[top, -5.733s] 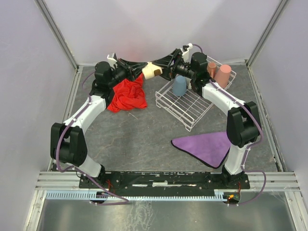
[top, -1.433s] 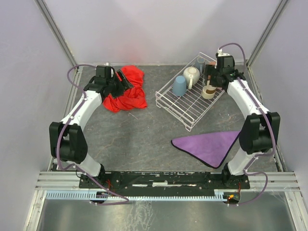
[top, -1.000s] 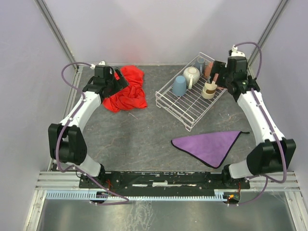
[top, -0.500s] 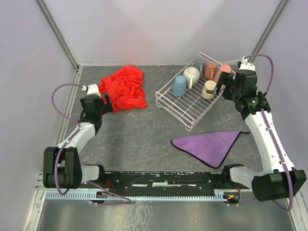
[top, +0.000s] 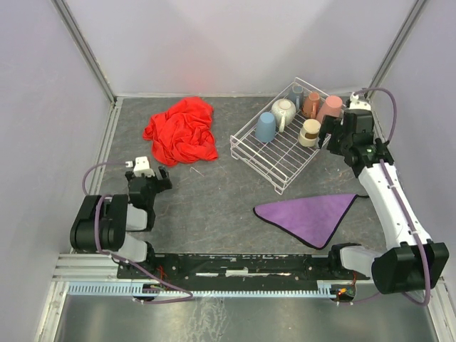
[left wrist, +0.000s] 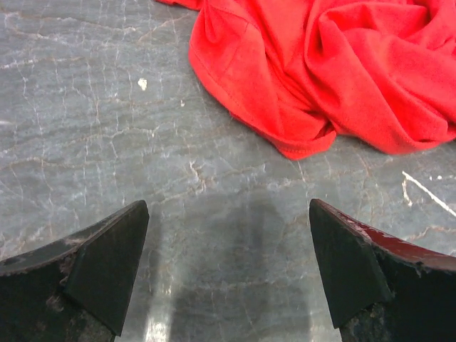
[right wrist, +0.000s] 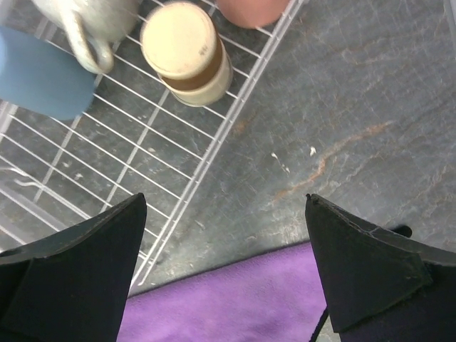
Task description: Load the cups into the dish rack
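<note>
Six cups, all standing in the white wire dish rack at the tabletop's far right: light-blue cup, cream mug, grey-blue mug, small pink cup, salmon tumbler, tan-banded cup.
Left end effector: jaws wide apart, empty, near red cloth.
Right end effector: jaws wide apart, empty, beside the rack, near purple cloth.

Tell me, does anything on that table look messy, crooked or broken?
Nothing looks broken or spilled. The red cloth lies crumpled in a heap at the far left, while the purple cloth lies flat. The rack sits at a slant to the edges of the table. The cups sit inside it.
</note>
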`<state>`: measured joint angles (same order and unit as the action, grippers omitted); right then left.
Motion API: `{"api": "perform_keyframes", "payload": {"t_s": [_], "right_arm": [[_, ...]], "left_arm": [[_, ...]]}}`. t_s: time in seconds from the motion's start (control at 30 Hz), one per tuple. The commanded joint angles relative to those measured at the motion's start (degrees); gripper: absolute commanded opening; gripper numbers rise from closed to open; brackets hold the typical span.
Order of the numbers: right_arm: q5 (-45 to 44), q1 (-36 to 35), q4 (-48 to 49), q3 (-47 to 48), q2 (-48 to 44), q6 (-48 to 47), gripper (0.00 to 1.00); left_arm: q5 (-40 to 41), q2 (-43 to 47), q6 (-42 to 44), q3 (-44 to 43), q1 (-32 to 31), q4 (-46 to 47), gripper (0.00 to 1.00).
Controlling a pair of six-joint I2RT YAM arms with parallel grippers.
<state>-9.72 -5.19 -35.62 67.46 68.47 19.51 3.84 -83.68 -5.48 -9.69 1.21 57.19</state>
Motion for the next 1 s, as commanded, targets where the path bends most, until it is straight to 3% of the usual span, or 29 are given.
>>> {"api": "perform_keyframes", "payload": {"t_s": [0.0, 0.17, 0.3, 0.6, 0.73, 0.83, 0.97], "right_arm": [[-5.03, 0.22, 8.34, -6.55, -1.40, -1.33, 1.00], [-7.61, 0.11, 26.43, -21.41, -1.75, -9.14, 1.00], [-13.18, 0.22, 39.95, -30.40, 1.08, -9.20, 1.00], [-13.61, 0.22, 72.91, -45.11, 8.55, -13.24, 1.00], [-12.55, 0.31, 78.75, -46.11, 11.73, -13.98, 1.00], [-11.66, 0.28, 88.37, -48.94, 16.56, -14.10, 1.00], [-10.55, 0.28, 86.61, -47.40, 17.85, -14.70, 1.00]], "left_arm": [[-0.77, -4.17, 1.30, 3.96, 0.77, 26.99, 0.99], [-9.98, -3.32, 4.96, -2.92, 0.99, 11.65, 0.99], [-6.80, -3.32, 3.57, -2.83, 1.03, 11.87, 0.99], [-3.52, -3.13, 4.31, -3.68, -0.67, 9.75, 0.99], [-3.49, -3.20, 4.27, -3.66, -0.65, 9.99, 0.99], [-3.53, -3.20, 4.28, -3.65, -0.69, 10.02, 0.99], [-3.53, -3.18, 4.26, -3.67, -0.69, 9.99, 0.99]]}}
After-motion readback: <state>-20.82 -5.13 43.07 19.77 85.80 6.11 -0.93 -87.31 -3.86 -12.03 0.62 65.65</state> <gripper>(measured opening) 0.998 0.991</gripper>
